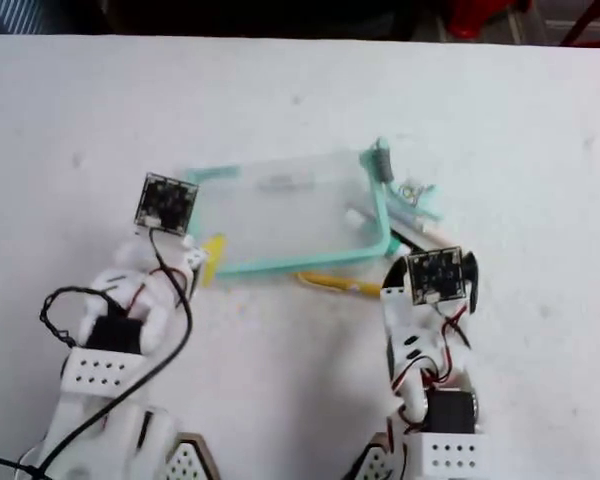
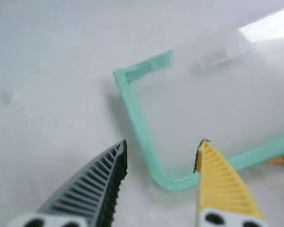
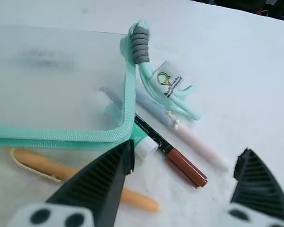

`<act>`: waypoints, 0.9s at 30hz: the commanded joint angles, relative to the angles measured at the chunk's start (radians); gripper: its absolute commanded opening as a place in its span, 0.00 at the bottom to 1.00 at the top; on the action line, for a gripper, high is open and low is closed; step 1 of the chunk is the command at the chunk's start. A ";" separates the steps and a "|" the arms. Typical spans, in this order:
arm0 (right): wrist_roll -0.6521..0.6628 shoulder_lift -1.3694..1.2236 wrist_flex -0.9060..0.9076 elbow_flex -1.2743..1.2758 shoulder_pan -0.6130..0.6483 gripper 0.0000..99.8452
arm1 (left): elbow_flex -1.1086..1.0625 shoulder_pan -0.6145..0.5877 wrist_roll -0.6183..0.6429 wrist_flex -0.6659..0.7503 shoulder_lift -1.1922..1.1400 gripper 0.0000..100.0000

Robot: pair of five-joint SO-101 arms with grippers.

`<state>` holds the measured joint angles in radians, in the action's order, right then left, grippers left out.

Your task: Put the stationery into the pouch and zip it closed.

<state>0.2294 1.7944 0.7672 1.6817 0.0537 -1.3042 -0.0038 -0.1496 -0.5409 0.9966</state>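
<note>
Our right hand [image 3: 185, 152], wide open and empty, hangs over the pens [image 3: 187, 168] slanting 10 to 4 o'clock at the 3 o'clock end of the pouch [image 1: 280, 205]; our left hand [image 2: 163, 143], open too, sits over its 8 o'clock corner.

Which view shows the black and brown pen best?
Right wrist view: the black and brown pen lies nearly whole by the pouch edge. In the high view it is a dark sliver beside the right arm. The left wrist view faces the pouch's 8 o'clock corner.

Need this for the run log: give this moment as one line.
left gripper: open, pouch corner between jaws | right gripper: open, near brown marker | orange pen: outside pouch
</note>
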 commanded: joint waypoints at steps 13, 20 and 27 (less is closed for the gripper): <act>0.138 0.005 0.035 0.009 0.042 0.32 | 0.014 -0.004 0.006 0.017 -0.012 0.25; 0.180 0.005 0.071 -0.040 0.038 0.32 | 0.084 -0.007 0.006 -0.101 -0.013 0.25; 0.117 0.004 0.139 -0.201 0.025 0.32 | 0.095 -0.004 0.006 -0.132 -0.013 0.25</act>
<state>0.3629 1.7944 0.9007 1.5696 0.0905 -1.2643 -0.0069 -0.1496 -0.6605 0.9874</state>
